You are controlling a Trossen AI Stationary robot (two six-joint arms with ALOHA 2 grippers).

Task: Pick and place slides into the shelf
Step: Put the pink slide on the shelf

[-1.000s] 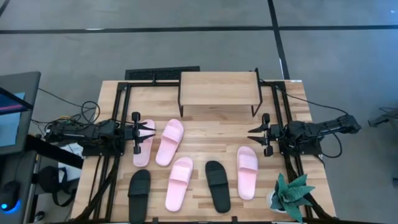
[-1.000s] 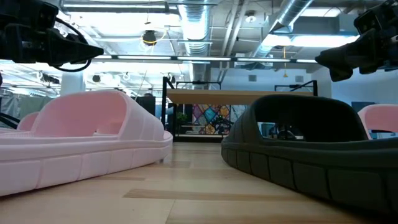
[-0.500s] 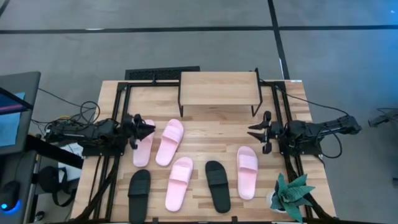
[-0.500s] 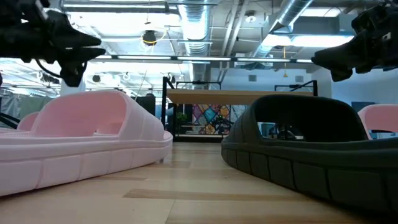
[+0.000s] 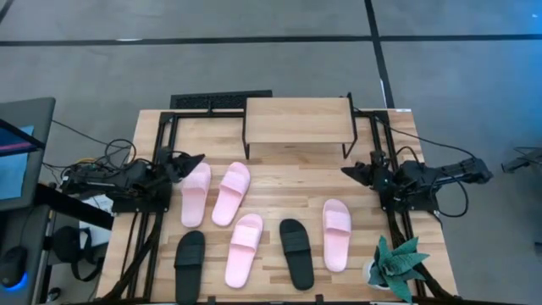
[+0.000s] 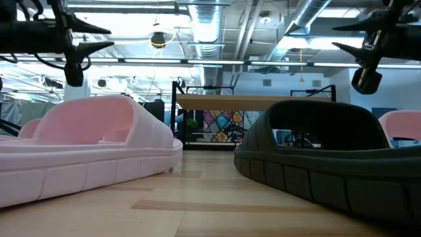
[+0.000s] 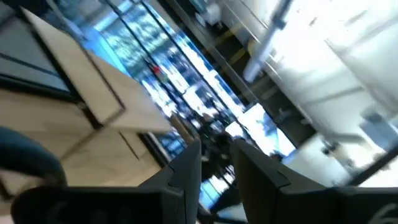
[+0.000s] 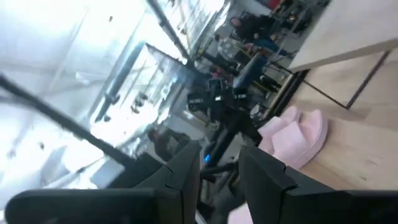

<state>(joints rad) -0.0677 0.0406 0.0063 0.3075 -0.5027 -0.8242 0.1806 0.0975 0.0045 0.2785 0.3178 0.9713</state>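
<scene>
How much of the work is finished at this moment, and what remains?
Done: nothing, the shelf top is bare. In hand: nothing, the left gripper and right gripper hang slightly open at the table's sides, both empty. Left: all six slides, four pink and two black, lie on the table.

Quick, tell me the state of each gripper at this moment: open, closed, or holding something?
Left gripper: open with a narrow gap between the fingers, holding nothing, raised above the table.
Right gripper: the same, open a little, holding nothing.
</scene>
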